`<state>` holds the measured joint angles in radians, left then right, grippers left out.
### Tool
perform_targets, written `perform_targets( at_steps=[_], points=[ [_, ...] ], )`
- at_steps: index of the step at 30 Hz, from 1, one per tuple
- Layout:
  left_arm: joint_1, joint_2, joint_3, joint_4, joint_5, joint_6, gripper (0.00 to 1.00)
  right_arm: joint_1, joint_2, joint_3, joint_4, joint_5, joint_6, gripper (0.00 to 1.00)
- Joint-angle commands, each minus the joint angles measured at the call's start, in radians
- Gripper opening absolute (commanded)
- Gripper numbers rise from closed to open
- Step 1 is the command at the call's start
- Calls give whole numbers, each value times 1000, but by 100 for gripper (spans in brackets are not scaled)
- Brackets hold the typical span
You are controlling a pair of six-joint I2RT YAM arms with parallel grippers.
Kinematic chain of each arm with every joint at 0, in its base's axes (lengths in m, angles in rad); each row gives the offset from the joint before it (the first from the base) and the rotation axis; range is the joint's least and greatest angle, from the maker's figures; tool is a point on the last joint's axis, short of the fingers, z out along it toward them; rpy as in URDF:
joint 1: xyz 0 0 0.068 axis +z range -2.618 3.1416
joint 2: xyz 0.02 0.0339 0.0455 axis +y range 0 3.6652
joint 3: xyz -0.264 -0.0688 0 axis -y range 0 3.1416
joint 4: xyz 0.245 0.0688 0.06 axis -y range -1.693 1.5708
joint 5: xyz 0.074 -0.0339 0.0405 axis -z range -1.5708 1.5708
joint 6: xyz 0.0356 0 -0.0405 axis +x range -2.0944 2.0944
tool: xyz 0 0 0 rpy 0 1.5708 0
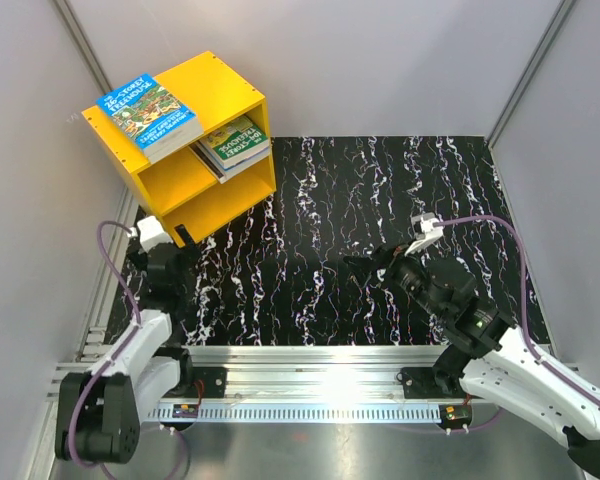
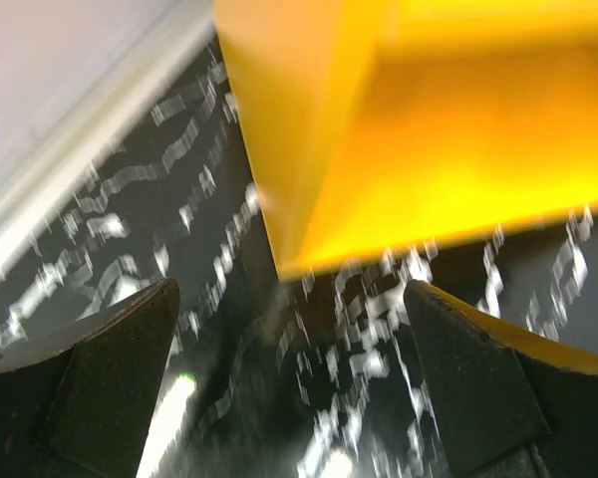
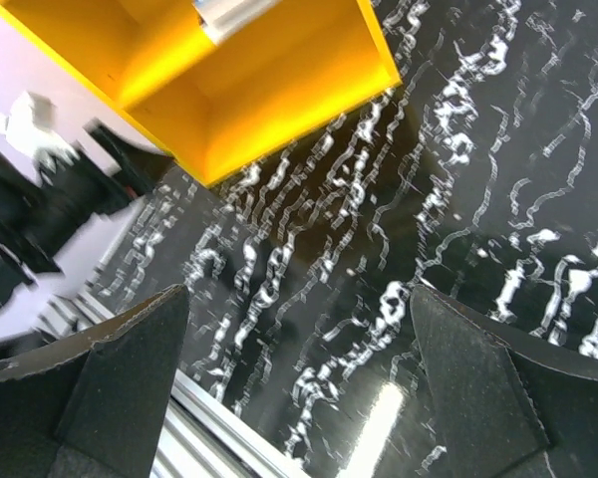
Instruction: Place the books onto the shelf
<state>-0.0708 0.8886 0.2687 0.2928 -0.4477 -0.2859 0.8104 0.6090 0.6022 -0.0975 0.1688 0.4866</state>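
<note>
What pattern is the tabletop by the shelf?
The tabletop is black with white marble-like streaks; clearest in the top external view.

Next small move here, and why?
Probably ease the left claw back from the shelf and park: it and the right claw are open and empty, and the books in view already lie on the shelf's top and middle board.

Both wrist views are blurred and crop the yellow shelf (image 2: 429,149) at their upper edges, the left arm (image 3: 50,199) is only a dark smear (right wrist view), and the shelf's top hides part of the books (image 1: 235,148) on the middle board.
</note>
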Motion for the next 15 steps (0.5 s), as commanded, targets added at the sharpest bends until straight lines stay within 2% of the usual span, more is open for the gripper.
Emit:
perform_targets(
  at_steps=[1, 3, 5, 8, 11, 12, 13, 14, 15],
  points=[
    [35, 146, 66, 328, -28, 95, 99, 1, -29, -4, -31, 24, -65, 100],
    [46, 212, 84, 373, -94, 137, 99, 1, -52, -13, -24, 18, -77, 100],
    [60, 262, 89, 369, -19, 151, 99, 1, -74, -25, -30, 6, -92, 100],
    [59, 263, 29, 440, 3, 166, 98, 1, -110, -50, -34, 9, -97, 100],
    [57, 298, -44, 590, 36, 186, 98, 1, -149, -87, -27, 27, -91, 100],
    [48, 372, -80, 665, 58, 209, 97, 1, -158, -97, -15, 31, -89, 100],
    [33, 427, -115, 904, 84, 243, 97, 1, -172, -123, -1, 31, -88, 100],
    [-12, 473, -149, 1024, 121, 340, 98, 1, -179, -140, 45, 32, -86, 100],
    [-17, 428, -137, 984, 144, 334, 99, 1, -186, -151, 60, 29, -82, 100]
  ],
)
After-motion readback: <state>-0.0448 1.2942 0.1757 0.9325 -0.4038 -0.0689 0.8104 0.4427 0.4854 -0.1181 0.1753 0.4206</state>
